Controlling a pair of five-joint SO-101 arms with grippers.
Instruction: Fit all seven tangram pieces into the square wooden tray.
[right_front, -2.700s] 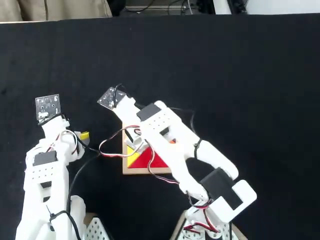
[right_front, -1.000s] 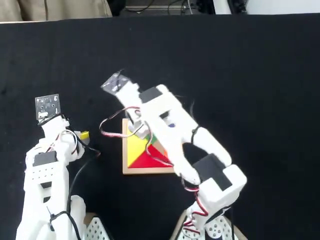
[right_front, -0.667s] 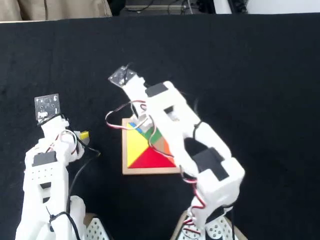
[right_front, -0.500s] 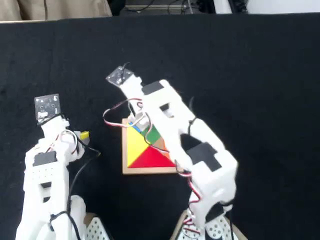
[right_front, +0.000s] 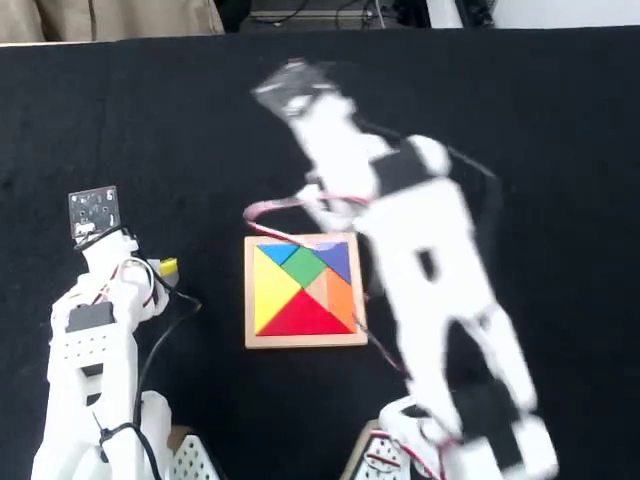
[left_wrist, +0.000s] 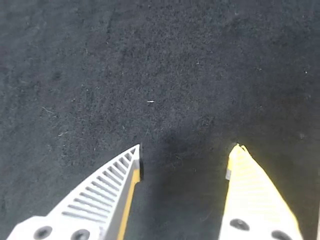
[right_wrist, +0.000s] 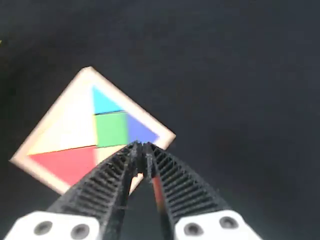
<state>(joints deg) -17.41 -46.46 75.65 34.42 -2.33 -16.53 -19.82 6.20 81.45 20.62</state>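
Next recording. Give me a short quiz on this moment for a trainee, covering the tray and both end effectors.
1. True or false: the yellow triangle lies outside the tray.
2. The left end effector is: A) open over the black cloth; B) shut on a piece; C) open over the tray.
3. Fill in: the fingers of the right end effector are ___.
Key: 1 false; 2 A; 3 shut.
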